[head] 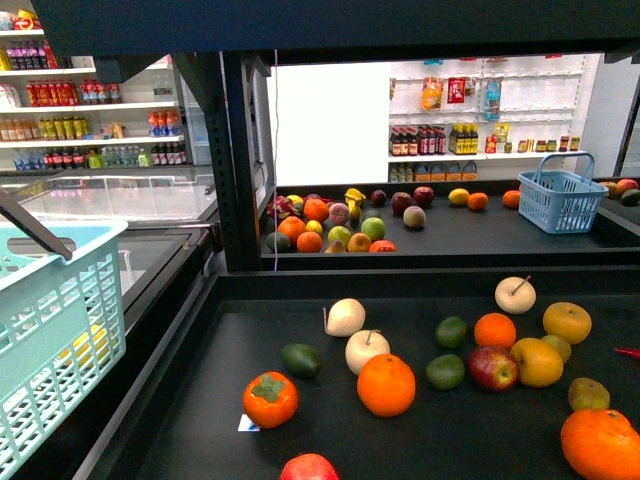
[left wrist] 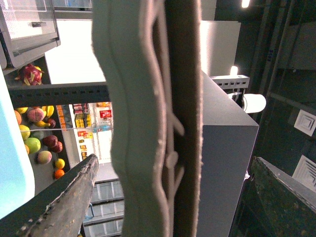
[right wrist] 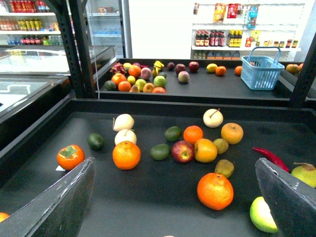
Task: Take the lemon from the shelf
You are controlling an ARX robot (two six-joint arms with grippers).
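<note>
The lemon is a small bright-yellow oval on the back tray of the black shelf, next to a small orange. It also shows far off as the lemon in the right wrist view and the lemon in the left wrist view. My right gripper hangs open over the front tray, far short of the lemon, with nothing between its fingers. My left gripper is open; a pale grey-green moulded strip stands close before the camera, between its fingers. Neither arm shows in the front view.
Oranges, an apple, pale stemmed fruits, green fruits, a persimmon and a red chilli lie on the front tray. A teal basket stands at the left, a blue basket on the back tray. A black upright post stands at the left of the back tray.
</note>
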